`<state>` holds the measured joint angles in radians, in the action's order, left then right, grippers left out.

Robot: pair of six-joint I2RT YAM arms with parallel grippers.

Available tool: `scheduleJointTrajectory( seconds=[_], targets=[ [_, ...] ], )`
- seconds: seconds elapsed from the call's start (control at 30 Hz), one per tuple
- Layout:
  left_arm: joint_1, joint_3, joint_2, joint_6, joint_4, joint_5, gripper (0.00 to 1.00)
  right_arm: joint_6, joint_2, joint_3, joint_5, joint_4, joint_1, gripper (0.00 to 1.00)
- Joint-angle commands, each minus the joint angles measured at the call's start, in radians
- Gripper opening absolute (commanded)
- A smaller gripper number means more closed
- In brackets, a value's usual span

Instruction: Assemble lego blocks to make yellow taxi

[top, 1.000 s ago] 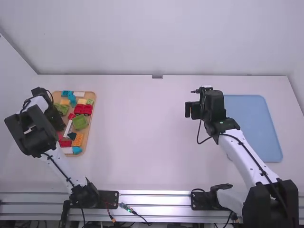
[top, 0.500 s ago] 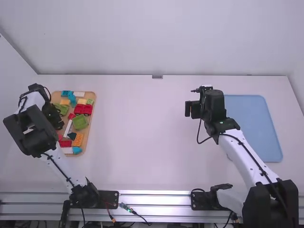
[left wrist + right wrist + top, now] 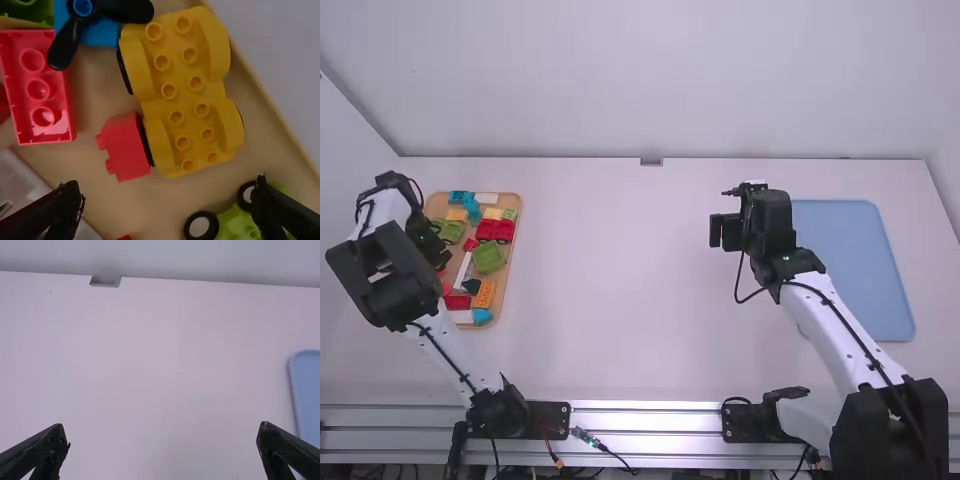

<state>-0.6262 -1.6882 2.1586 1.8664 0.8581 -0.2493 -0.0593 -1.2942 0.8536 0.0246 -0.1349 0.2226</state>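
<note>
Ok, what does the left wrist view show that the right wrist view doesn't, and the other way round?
Left wrist view, not the right: the tan tray with a yellow studded body, a red block beside it, a black propeller over a blue block, and a lime wheeled piece.

Right wrist view, not the left: part of the blue board and a small grey fitting at the table's far edge.

Both: some white table, and open claw fingers, the left claw's and the right claw's respectively.
</note>
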Motion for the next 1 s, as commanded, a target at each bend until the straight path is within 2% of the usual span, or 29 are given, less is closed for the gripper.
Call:
scheduleJointTrajectory(
  seconds=[0.0, 0.17, 0.37, 0.5, 0.7, 0.9, 0.97],
  targets=[
    [-0.003, 0.012, -0.014, 0.03, -0.003, -0.059, 0.86, -0.005, -0.008, 0.034, -0.001, -0.002, 0.001, 1.0],
    [-0.016, -0.004, -0.014, 0.03, -0.002, -0.058, 0.81, -0.01, -0.008, 0.034, -0.001, -0.002, 0.001, 1.0],
    [-0.058, -0.005, -0.014, 0.03, -0.016, -0.059, 0.82, -0.008, -0.008, 0.034, -0.001, -0.002, 0.001, 1.0],
    [-0.09, -0.005, -0.014, 0.03, -0.03, -0.054, 0.78, -0.009, -0.008, 0.034, -0.001, -0.002, 0.001, 1.0],
    [-0.095, -0.005, -0.013, 0.029, -0.04, -0.047, 0.82, -0.024, -0.008, 0.034, -0.002, -0.002, 0.001, 1.0],
    [-0.094, 0.026, -0.013, 0.03, -0.09, -0.01, 0.73, -0.023, -0.008, 0.034, -0.001, -0.009, 0.002, 1.0],
    [-0.098, 0.053, -0.013, 0.03, -0.128, 0.005, 0.73, -0.019, -0.008, 0.034, -0.001, -0.009, 0.002, 1.0]
  ],
)
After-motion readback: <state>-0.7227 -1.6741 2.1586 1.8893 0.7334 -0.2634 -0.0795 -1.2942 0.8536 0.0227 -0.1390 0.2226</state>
